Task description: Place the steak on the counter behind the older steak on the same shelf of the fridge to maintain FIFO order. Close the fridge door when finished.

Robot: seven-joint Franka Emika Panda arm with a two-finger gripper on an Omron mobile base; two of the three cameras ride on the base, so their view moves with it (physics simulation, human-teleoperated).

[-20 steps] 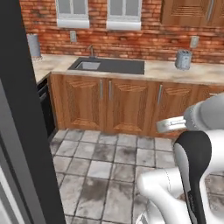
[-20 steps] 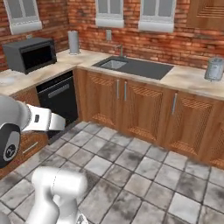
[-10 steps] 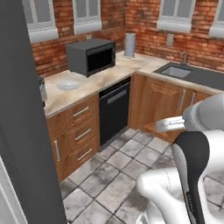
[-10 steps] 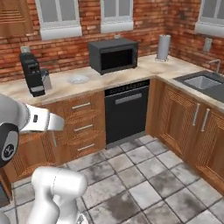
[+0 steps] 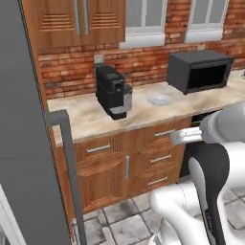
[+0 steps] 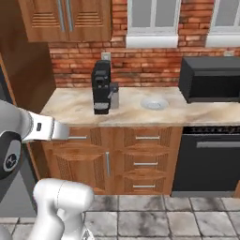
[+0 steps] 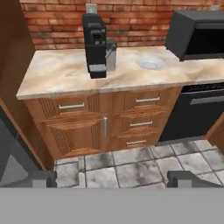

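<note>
1. The counter (image 7: 61, 74) runs across the far side of the hand view, a beige marbled top over brown drawers with silver handles; it also shows in the left base view (image 5: 91, 115) and the right base view (image 6: 75, 105).
2. A black coffee machine (image 7: 97, 45) stands upright on the counter, left of a pale round plate (image 7: 151, 63); a black microwave (image 7: 197, 35) sits further right.
3. No red, cream-rimmed steak can be made out on the counter; the plate is empty.
4. The gripper (image 7: 113, 179) hangs over the grey tiled floor (image 7: 131, 166), well apart from the counter, with the plate ahead of it and slightly to the right.
5. Its two dark fingertips (image 7: 43, 178) stand wide apart with nothing between them.
6. At the left edge of the left base view rises the grey fridge door (image 5: 24, 143).
</note>
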